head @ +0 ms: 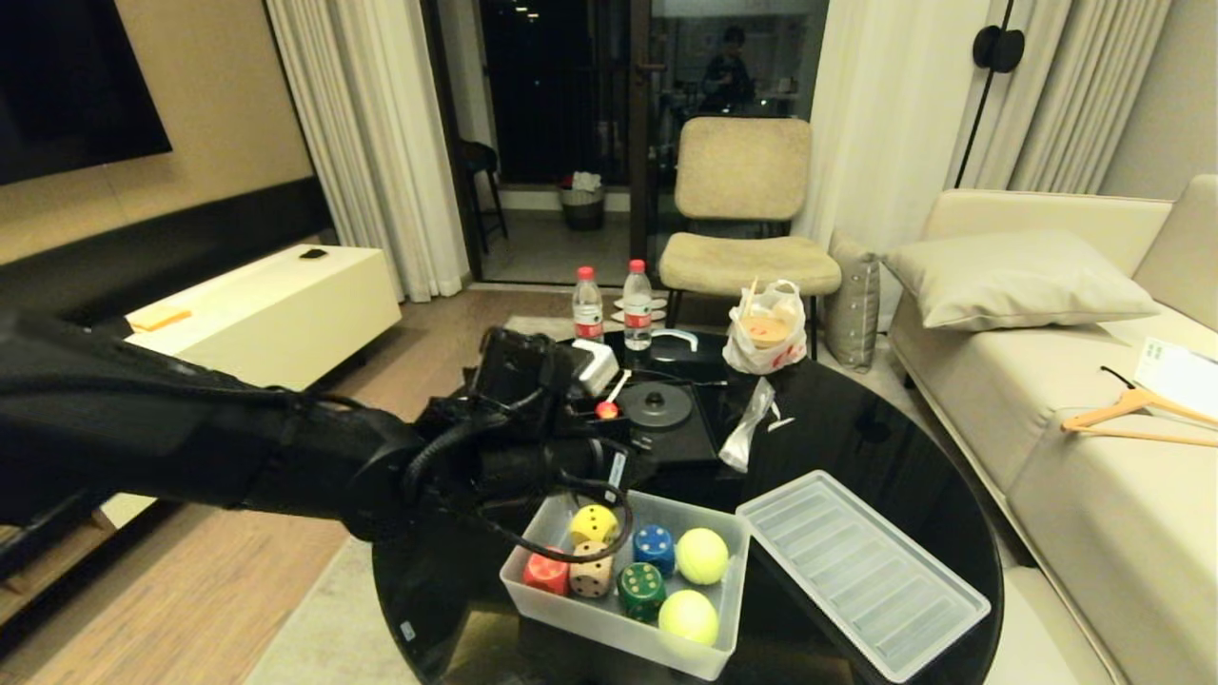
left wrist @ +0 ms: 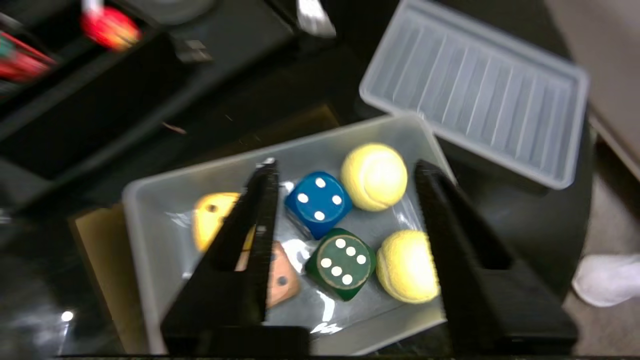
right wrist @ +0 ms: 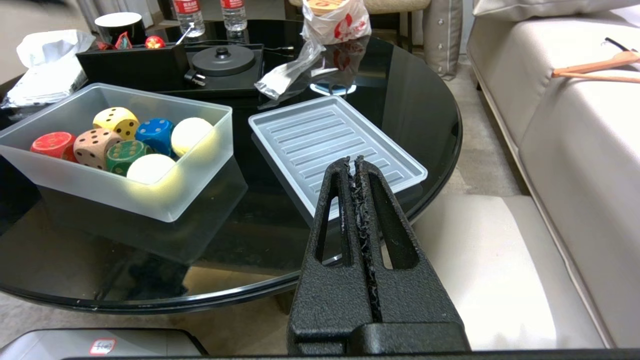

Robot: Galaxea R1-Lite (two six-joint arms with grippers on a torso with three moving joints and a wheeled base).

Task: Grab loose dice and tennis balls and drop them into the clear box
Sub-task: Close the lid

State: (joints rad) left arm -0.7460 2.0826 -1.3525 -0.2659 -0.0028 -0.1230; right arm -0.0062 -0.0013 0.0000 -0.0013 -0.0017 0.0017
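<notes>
The clear box [head: 609, 630] stands on the black round table near its front edge. Inside lie several dice: yellow [head: 594, 523], red [head: 545, 574], tan [head: 591, 571], blue [head: 654, 548] and green [head: 641, 587]. Two tennis balls [head: 702, 556] [head: 688, 616] rest beside them. My left gripper [left wrist: 345, 164] hangs above the box, open, with nothing between its fingers; below it I see the blue die [left wrist: 316, 202], the green die [left wrist: 341, 262] and both balls [left wrist: 374, 176]. My right gripper [right wrist: 354, 161] is shut and empty, off the table's near right edge.
The box's ribbed lid [head: 861, 571] lies flat on the table, right of the box. Behind stand a black tray with a round black lid [head: 657, 404], two water bottles [head: 588, 304] and a plastic bag [head: 766, 328]. A sofa [head: 1094, 476] runs along the right.
</notes>
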